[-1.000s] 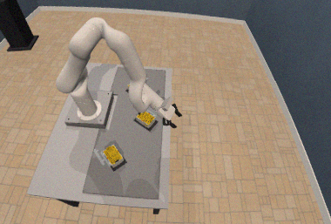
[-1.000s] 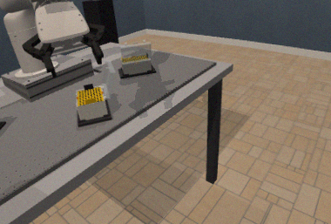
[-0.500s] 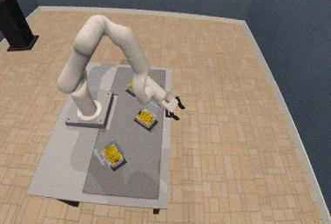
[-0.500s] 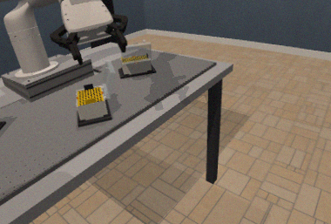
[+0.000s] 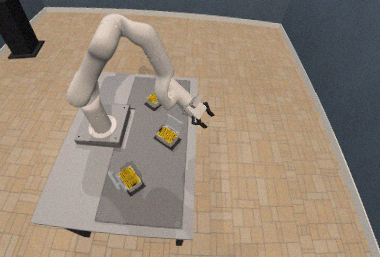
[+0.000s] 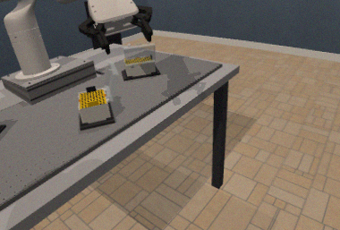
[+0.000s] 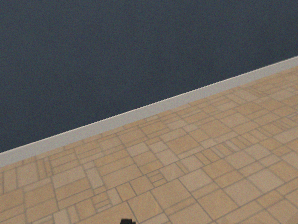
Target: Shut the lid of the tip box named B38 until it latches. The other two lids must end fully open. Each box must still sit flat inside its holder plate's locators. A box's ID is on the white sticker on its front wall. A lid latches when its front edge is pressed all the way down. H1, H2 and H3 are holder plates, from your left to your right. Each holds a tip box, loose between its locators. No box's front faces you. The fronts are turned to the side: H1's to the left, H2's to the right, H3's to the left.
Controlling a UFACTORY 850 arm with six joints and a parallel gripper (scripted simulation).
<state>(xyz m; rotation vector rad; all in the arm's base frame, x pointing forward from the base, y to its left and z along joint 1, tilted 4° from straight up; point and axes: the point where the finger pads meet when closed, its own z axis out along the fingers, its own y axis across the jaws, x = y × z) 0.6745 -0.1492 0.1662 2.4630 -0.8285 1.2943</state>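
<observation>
Tan brick-patterned flooring and dark blue walls surround the grey worktop point(image 5: 65, 191), where the white arm point(image 5: 125, 36) rises from its base plate point(image 5: 82, 138). Only the top view takes in all three tip boxes beside that base plate: one point(image 5: 129, 177) nearest the camera, one point(image 5: 167, 134) in the middle, one point(image 5: 152, 99) farthest and partly under the arm. No sticker is legible, so B38 cannot be picked out. From the exterior view, the gripper point(image 6: 121, 29) hangs wide open and empty above the far box point(image 6: 140, 61). Wrist footage shows just wall and floor.
</observation>
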